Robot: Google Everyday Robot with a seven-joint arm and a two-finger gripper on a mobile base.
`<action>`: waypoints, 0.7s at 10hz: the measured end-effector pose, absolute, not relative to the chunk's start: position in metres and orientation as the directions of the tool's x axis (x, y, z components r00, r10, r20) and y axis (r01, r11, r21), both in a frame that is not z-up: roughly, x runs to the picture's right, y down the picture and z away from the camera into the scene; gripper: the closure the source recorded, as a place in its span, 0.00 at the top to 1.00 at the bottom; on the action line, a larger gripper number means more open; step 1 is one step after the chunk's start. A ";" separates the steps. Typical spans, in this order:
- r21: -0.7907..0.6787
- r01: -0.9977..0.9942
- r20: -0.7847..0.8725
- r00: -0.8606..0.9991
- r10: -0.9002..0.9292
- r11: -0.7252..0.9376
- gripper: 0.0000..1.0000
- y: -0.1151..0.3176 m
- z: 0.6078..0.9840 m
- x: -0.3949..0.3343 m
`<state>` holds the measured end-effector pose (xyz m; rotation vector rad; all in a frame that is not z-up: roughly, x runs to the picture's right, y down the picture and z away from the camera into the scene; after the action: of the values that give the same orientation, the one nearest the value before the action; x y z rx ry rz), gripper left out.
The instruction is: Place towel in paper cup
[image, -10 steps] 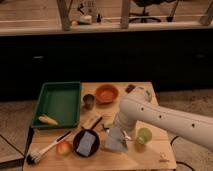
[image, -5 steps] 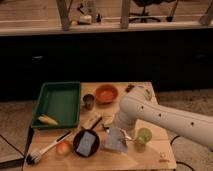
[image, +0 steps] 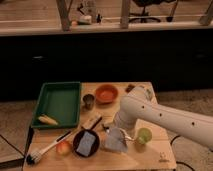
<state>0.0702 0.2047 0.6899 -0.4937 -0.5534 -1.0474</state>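
Observation:
The towel [image: 115,141], a pale grey-blue creased cloth, sits near the table's front edge, right of the black pan. My gripper [image: 121,131] is at the end of the white arm that reaches in from the right. It hangs well above the towel's top edge with its jaws open, and does not touch the cloth. The paper cup [image: 144,135], small and yellow-green, stands upright just right of the towel and gripper.
A green tray [image: 60,100] holding a yellow item lies at the left. A dark metal cup [image: 88,101] and an orange bowl [image: 106,93] stand behind. A black pan [image: 86,143], a peach fruit [image: 63,147] and a brush [image: 46,149] line the front left.

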 end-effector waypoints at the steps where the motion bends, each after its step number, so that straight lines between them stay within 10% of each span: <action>1: -0.114 0.903 0.639 0.386 -0.665 0.415 0.80 0.204 0.690 0.069; 7: -0.111 0.904 0.639 0.383 -0.667 0.413 0.80 0.204 0.689 0.068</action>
<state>0.0684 0.2036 0.6891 -0.4898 -0.5562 -1.0536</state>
